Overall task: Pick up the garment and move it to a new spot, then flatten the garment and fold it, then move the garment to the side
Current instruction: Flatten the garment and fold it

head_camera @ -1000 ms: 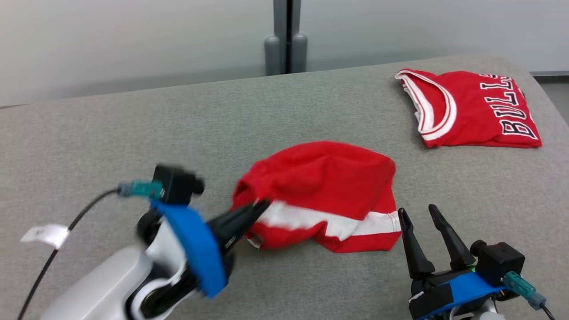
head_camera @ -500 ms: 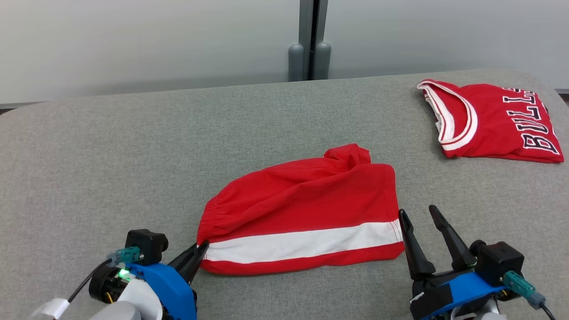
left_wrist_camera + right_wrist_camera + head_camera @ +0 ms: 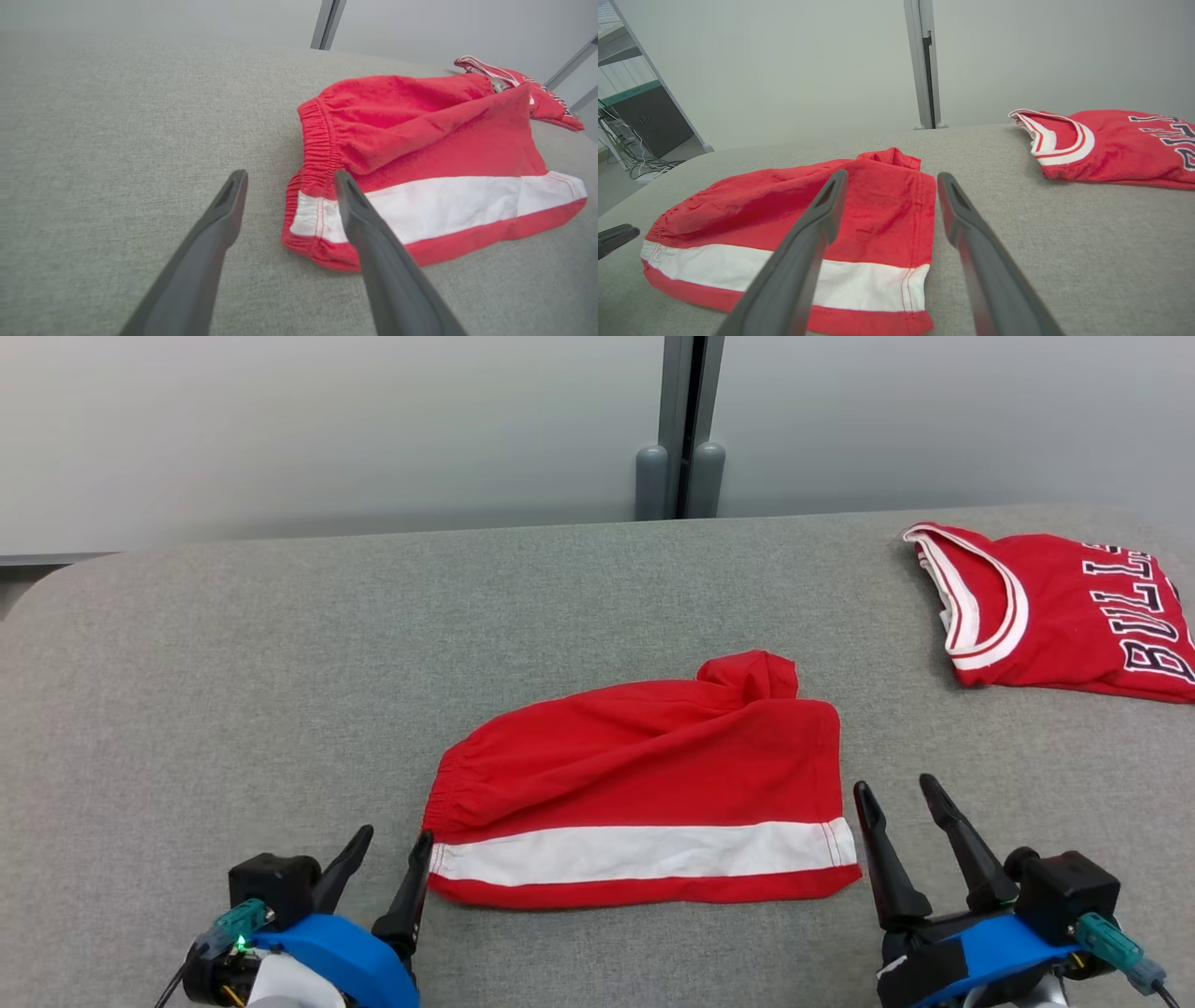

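- Shorts [image 3: 644,784], red with one white stripe, lie roughly flat in the middle of the grey padded surface [image 3: 280,663], between the two grippers.
- Left gripper [image 3: 394,837] sits low at the near left edge with its fingers spread apart and nothing between them. Its right finger tip is just beside the waistband corner of the shorts, but whether it touches the cloth cannot be told.
- From the left wrist, the gathered waistband [image 3: 317,140] faces the left gripper and the white stripe runs away to the right.
- At the far edge of the shorts a small bunched lump of cloth [image 3: 752,674] stands up.
- Right gripper [image 3: 894,786] rests just beside the right hem of the shorts, with fingers apart and empty.
- Folded red jersey [image 3: 1055,616] with white trim and dark letters lies at the far right, well apart from the shorts.
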Controlling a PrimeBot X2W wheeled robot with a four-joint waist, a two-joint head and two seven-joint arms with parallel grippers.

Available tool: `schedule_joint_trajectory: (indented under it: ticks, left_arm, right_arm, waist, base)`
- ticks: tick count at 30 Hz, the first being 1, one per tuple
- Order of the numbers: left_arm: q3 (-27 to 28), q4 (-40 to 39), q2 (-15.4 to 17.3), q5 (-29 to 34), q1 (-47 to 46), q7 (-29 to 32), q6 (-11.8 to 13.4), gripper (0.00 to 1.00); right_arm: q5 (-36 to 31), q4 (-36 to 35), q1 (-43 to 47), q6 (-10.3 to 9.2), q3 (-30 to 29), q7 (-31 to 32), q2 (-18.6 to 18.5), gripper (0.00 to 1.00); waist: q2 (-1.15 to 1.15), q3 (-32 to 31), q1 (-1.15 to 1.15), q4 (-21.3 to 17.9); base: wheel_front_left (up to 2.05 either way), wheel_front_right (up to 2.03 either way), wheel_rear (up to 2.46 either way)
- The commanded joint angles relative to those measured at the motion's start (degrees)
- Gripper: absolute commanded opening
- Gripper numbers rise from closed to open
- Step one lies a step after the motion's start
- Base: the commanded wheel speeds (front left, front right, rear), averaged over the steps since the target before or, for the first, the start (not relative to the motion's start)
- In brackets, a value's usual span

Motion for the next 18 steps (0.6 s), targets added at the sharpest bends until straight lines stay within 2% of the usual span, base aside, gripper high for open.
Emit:
schedule_joint_trajectory:
  ticks: [1, 5, 9, 10, 11, 12, 14, 15, 18]
  left_arm:
    - [2.57, -1.04, -0.36, 0.18, 1.54, -1.04, 0.18, 1.00]
    - [11.46, -6.06, -2.27, 4.00, 4.50, -1.38, 1.22, 1.00]
    - [20.56, -10.52, -5.40, 10.11, 8.62, -1.37, -0.69, 1.00]
    - [20.56, -10.52, -5.40, 10.11, 8.62, -1.37, -0.69, 1.00]
    - [24.57, -12.21, -7.48, 13.52, 10.15, -1.38, -1.57, 1.00]
    - [24.57, -12.21, -7.48, 13.52, 10.15, -1.38, -1.57, 1.00]
    - [29.51, -13.93, -10.15, 18.48, 12.64, -1.39, -2.85, 1.00]
    - [29.51, -13.93, -10.15, 18.48, 12.64, -1.39, -2.85, 1.00]
    - [33.47, -14.99, -12.48, 23.13, 14.30, -1.39, -4.84, 1.00]
  right_arm:
    - [-0.04, -0.53, 0.90, 0.00, -0.86, 0.08, -0.05, 1.00]
    - [-0.03, -1.17, 1.81, 0.00, -2.41, 0.03, -0.03, 1.00]
    - [-0.22, -1.63, 2.24, 0.00, -3.59, 0.18, -0.03, 1.00]
    - [-0.22, -1.63, 2.24, 0.00, -3.59, 0.18, -0.03, 1.00]
    - [-0.37, -1.78, 2.26, 0.00, -4.01, 0.32, -0.05, 1.00]
    - [-0.37, -1.78, 2.26, 0.00, -4.01, 0.32, -0.05, 1.00]
    - [-0.41, -1.96, 2.17, 0.00, -4.15, 0.46, -0.04, 1.00]
    - [-0.41, -1.96, 2.17, 0.00, -4.15, 0.46, -0.04, 1.00]
    - [-0.34, -1.96, 2.40, 0.00, -4.01, 0.57, -0.04, 1.00]
  waist:
    - [0.00, -0.30, 0.00, 0.31]
    - [0.00, -0.62, 0.00, 1.29]
    - [0.00, -0.81, 0.00, 2.12]
    - [0.00, -0.81, 0.00, 2.12]
    - [0.00, -0.97, 0.00, 2.35]
    - [0.00, -0.97, 0.00, 2.35]
    - [0.00, -1.32, 0.00, 2.53]
    - [0.00, -1.32, 0.00, 2.53]
    - [0.00, -1.73, 0.00, 2.51]
  base:
    - [0.00, 0.00, 0.00]
    - [0.00, 0.00, 0.00]
    - [0.00, 0.00, 0.00]
    - [0.00, 0.00, 0.00]
    - [0.00, 0.00, 0.00]
    - [0.00, 0.00, 0.00]
    - [0.00, 0.00, 0.00]
    - [0.00, 0.00, 0.00]
    - [0.00, 0.00, 0.00]
